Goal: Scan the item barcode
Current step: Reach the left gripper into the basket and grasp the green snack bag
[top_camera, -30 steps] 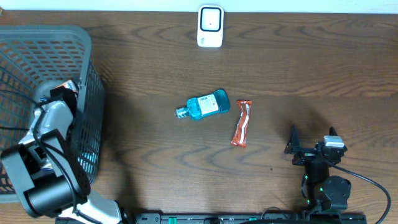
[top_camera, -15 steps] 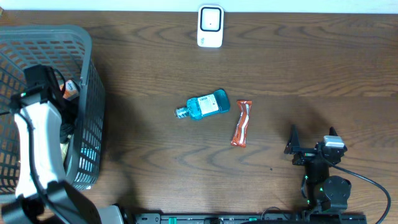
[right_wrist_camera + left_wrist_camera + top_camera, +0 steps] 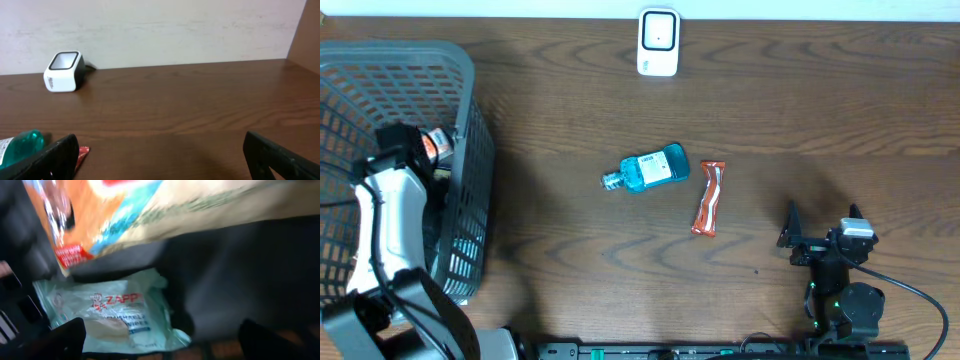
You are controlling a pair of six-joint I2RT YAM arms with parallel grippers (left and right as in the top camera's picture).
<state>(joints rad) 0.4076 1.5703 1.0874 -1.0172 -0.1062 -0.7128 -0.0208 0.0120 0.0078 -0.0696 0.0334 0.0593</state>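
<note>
Inside the basket [image 3: 470,70], "ZAPP" is read on a pale packet [image 3: 115,312]; left gripper [image 3: 160,335] and right gripper [image 3: 160,142] are both spread wide.

Middle of the table [image 3: 570,270] is mostly open wood, so the right gripper [image 3: 822,228] has room ahead. In the way: just the blue bottle [image 3: 648,168] and red wrapper [image 3: 709,198] lying side by side, plus the scanner [image 3: 658,42] at the far edge. Left side's tight though: the left gripper [image 3: 408,148] is down in the basket [image 3: 472,110], mesh walls all round, packets [image 3: 115,315] crowding underneath.
</note>
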